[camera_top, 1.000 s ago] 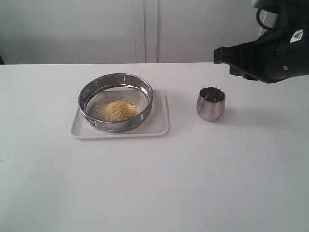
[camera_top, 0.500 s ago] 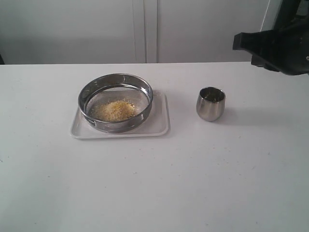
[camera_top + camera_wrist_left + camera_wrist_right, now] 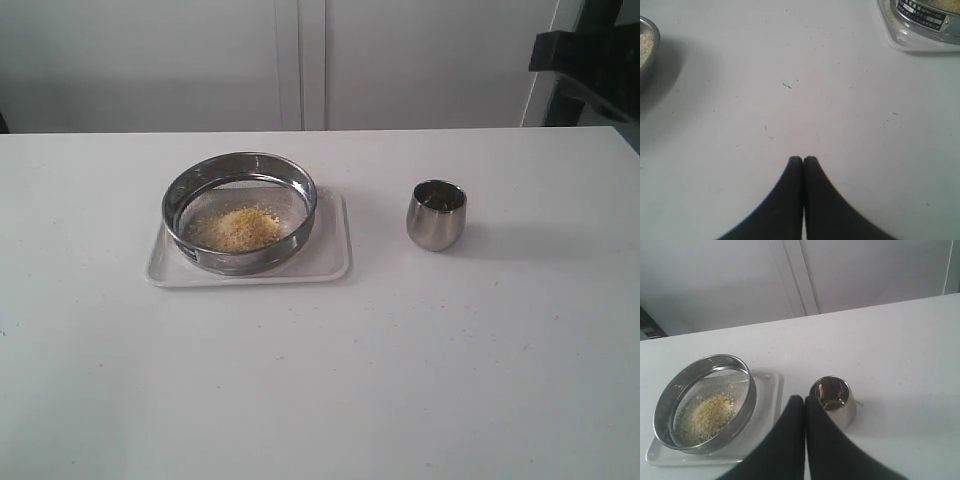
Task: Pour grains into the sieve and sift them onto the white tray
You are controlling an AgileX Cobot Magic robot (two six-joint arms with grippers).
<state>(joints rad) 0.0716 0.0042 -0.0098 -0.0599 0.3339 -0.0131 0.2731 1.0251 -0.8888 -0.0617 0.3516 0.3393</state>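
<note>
The sieve (image 3: 240,172), a wide steel ring, stands on the white tray (image 3: 332,262) left of the table's middle, with a yellow heap of grains (image 3: 238,228) on its mesh. In the right wrist view my right gripper (image 3: 804,398) is shut and empty, held high above the table, with the sieve (image 3: 740,385), the grains (image 3: 707,415) and the tray (image 3: 771,390) below it. My right arm (image 3: 585,60) shows at the exterior view's top right corner. Low over bare table, my left gripper (image 3: 803,159) is shut on nothing, and the sieve's labelled wall (image 3: 920,11) and a tray corner (image 3: 905,42) lie beyond it.
A small rounded steel cup (image 3: 437,214) stands upright right of the tray, apart from it; the cup (image 3: 832,396) looks almost empty inside. A steel rim holding pale grains (image 3: 646,47) cuts the left wrist view's edge. White cabinet doors stand behind the table.
My right arm has drawn back to the upper right, away from the cup, until only its end shows at the frame's corner. Sieve, tray and cup have not moved.
</note>
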